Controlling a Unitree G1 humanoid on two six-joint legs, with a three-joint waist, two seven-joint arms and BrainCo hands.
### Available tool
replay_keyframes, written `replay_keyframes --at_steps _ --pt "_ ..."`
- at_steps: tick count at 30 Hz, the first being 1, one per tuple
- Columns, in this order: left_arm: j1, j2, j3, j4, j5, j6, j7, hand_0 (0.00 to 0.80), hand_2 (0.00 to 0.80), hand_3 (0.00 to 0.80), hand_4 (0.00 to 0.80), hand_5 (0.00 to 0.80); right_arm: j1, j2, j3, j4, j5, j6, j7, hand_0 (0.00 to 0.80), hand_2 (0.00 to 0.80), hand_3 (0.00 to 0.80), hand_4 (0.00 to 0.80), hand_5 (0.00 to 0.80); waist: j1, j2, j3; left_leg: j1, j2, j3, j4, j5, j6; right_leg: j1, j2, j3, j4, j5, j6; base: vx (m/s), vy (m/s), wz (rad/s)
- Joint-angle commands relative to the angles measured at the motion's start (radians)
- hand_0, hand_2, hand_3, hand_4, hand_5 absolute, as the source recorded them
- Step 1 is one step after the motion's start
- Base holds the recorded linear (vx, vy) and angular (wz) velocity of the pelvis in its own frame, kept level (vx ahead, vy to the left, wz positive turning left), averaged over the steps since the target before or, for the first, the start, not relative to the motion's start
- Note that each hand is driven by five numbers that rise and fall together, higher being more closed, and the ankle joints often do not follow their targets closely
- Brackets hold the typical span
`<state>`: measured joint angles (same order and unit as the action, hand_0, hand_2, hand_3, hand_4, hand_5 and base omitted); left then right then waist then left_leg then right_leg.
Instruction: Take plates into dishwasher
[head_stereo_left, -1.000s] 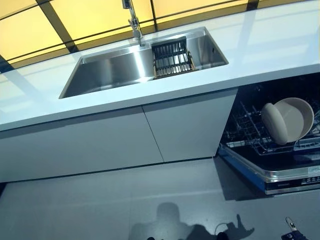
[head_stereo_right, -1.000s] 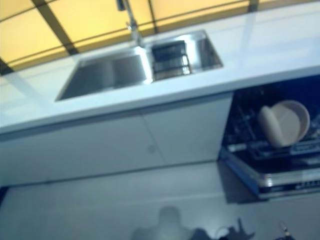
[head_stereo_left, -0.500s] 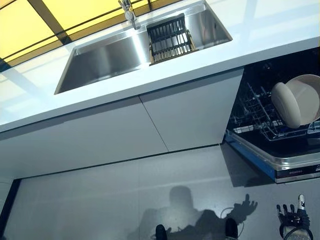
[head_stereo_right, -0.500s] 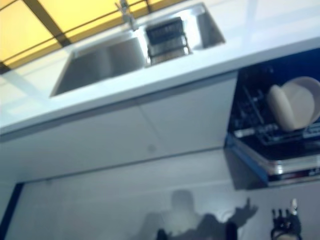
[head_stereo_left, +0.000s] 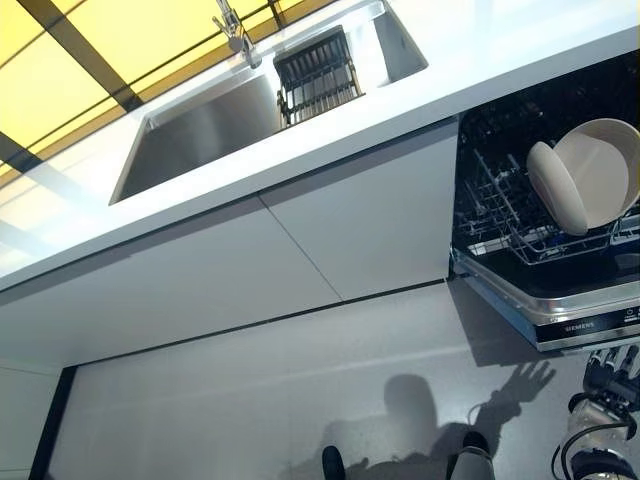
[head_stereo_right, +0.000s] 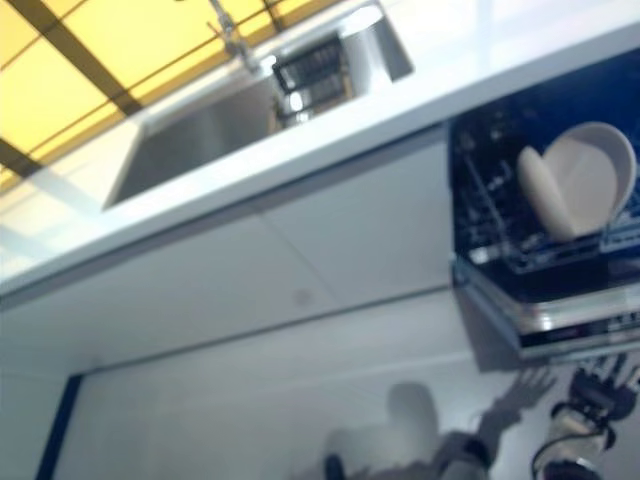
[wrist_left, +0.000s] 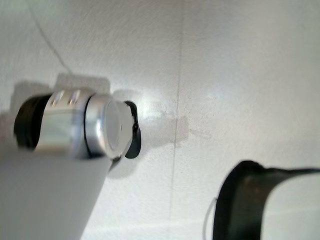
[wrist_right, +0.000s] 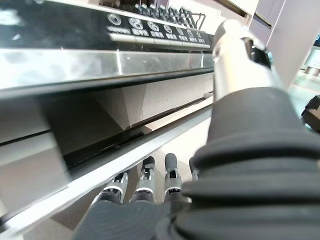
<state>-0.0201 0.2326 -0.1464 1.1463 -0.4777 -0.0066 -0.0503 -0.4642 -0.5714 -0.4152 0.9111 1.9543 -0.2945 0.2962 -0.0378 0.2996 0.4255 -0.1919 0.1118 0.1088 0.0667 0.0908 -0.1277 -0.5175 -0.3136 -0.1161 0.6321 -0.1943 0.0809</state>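
Two plates racked in dishwasher, right hand splayed, left hand unseen.

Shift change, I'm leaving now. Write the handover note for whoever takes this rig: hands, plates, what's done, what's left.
Right hand: low by the floor, just under the open dishwasher door, fingers straight, holding nothing.
Left hand: not seen in any view.
Plates: two pale dishes stand upright in the dishwasher rack, leaning together.
Sink: basin looks empty; a dark drain rack sits at its right end with no plates visible in it.
Done: two dishes loaded.
Left: no more plates visible on the counter; look around before closing up.
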Motion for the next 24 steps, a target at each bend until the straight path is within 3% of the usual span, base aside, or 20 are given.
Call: replay_keyframes --at_steps 1,10,17,24 --pt "0.038 0.026 -0.031 -0.020 -0.030 0.015 0.019 0.000 0.000 0.000 0.000 0.000 -0.117 -0.090 0.018 -0.083 -0.075 0.004 0.045 0.000 0.000 0.000 0.000 0.000 0.014 -0.032 0.002 -0.052 -0.012 -0.016 0.178 -0.102 0.032 0.102 -0.007 -0.062 -0.063 -0.006 -0.041 0.000 0.000 0.00" --pt "0.044 0.064 -0.034 -0.049 -0.027 0.057 0.031 0.000 0.000 0.000 0.000 0.000 -0.453 -0.221 0.210 -0.092 -0.348 0.051 -0.130 0.000 0.000 0.000 0.000 0.000 0.096 -0.037 0.004 -0.083 -0.014 -0.068 0.215 -0.073 0.017 0.094 -0.017 -0.077 0.050 -0.093 -0.059 0.009 -0.063 0.00" --pt "0.046 0.079 -0.035 -0.054 -0.010 0.054 0.020 0.000 0.000 0.000 0.000 0.000 -0.526 -0.238 0.258 -0.072 -0.391 0.079 -0.134 0.000 0.000 0.000 0.000 0.000 0.121 -0.044 0.010 -0.081 -0.010 -0.083 0.206 -0.056 0.014 0.107 -0.015 -0.098 0.069 -0.108 -0.068 0.016 -0.042 0.02" --pt "0.063 0.103 -0.029 -0.058 0.042 0.036 0.006 0.000 0.000 0.000 0.000 0.000 -0.553 -0.242 0.303 -0.109 -0.417 0.115 -0.112 0.000 0.000 0.000 0.000 0.000 0.149 -0.079 -0.002 -0.026 0.004 -0.103 0.134 -0.035 0.007 0.183 0.005 -0.134 0.019 -0.100 -0.066 0.049 -0.035 0.15"
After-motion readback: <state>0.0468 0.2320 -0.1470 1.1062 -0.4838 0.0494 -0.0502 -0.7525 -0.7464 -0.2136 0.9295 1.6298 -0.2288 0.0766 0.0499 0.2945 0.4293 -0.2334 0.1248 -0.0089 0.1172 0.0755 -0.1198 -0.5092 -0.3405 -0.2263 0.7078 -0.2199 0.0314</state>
